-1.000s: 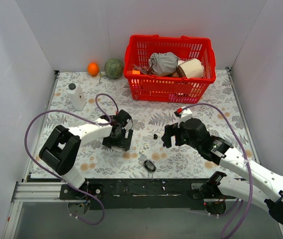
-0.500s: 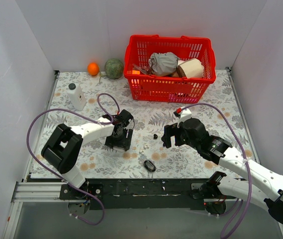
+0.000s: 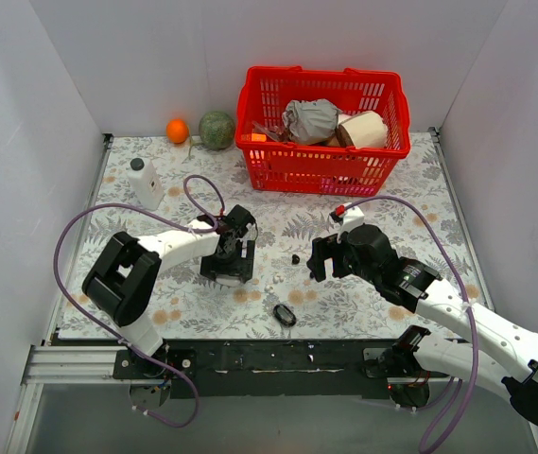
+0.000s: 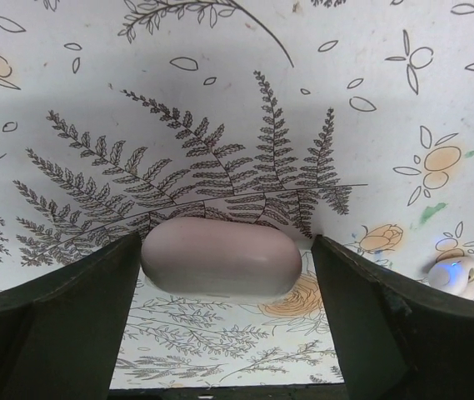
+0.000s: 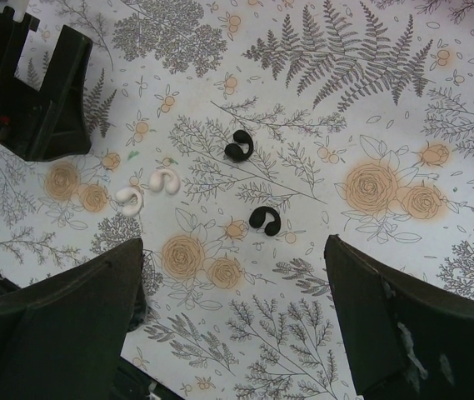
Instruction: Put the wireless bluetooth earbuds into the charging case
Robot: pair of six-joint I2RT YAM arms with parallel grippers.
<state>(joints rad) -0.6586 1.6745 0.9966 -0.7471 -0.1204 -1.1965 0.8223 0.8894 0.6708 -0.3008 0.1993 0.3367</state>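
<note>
The white charging case (image 4: 220,258) lies shut on the floral cloth between the open jaws of my left gripper (image 4: 227,250). The left finger is at the case's end and the right finger stands apart from it. In the top view the left gripper (image 3: 228,257) partly hides the case. Two black earbuds (image 5: 238,146) (image 5: 265,219) lie on the cloth just ahead of my right gripper (image 5: 232,250), which is open and empty above them. One black earbud (image 3: 295,258) shows in the top view, left of the right gripper (image 3: 321,257).
Two small white curved pieces (image 5: 164,180) (image 5: 130,198) lie between the grippers. A black oval object (image 3: 285,314) sits near the front edge. A red basket (image 3: 316,156), a white bottle (image 3: 145,184), an orange (image 3: 177,130) and a green ball (image 3: 216,130) stand at the back.
My left gripper has shifted slightly to the right and away from the front edge. The right arm has barely moved.
</note>
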